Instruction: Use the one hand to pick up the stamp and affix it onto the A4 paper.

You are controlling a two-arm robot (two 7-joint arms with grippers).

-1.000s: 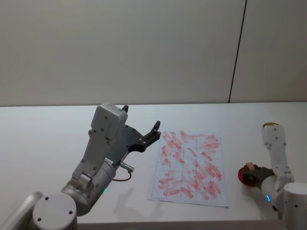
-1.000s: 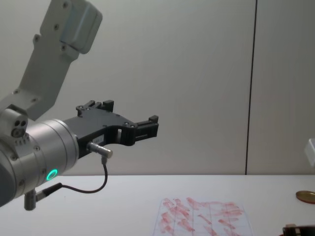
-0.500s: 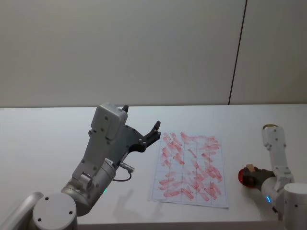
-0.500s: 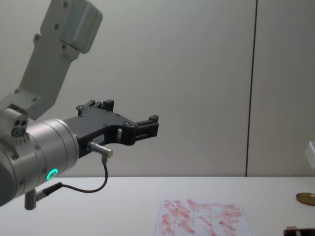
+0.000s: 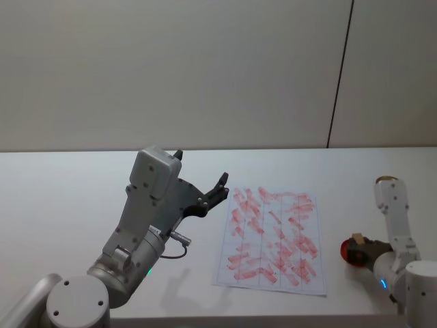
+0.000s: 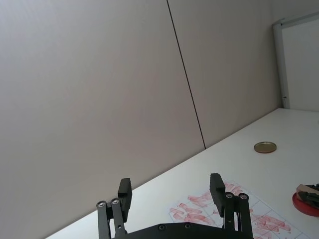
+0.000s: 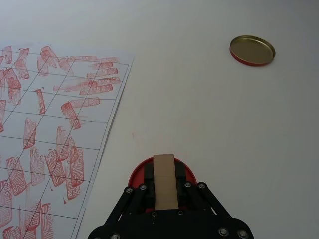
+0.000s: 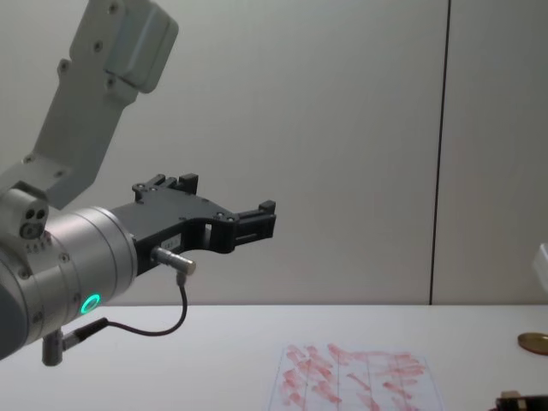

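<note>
The stamp (image 7: 165, 180), a small tan wooden block, stands on a red round ink pad (image 7: 188, 171) with my right gripper (image 7: 166, 191) shut on it, one black finger on each side. From the head view, the stamp (image 5: 356, 240) and right gripper (image 5: 362, 251) sit at the table's right front. The A4 paper (image 5: 273, 232) lies flat to their left, covered in slanted red marks; it also shows in the right wrist view as the A4 paper (image 7: 45, 124). My left gripper (image 5: 201, 168) hangs open, high above the table left of the sheet.
A flat brass-coloured disc (image 7: 252, 50) lies on the white table (image 5: 82, 191) beyond the ink pad, well right of the sheet. The raised left arm (image 8: 77, 257) stands large at the left of the chest view. A plain wall backs the table.
</note>
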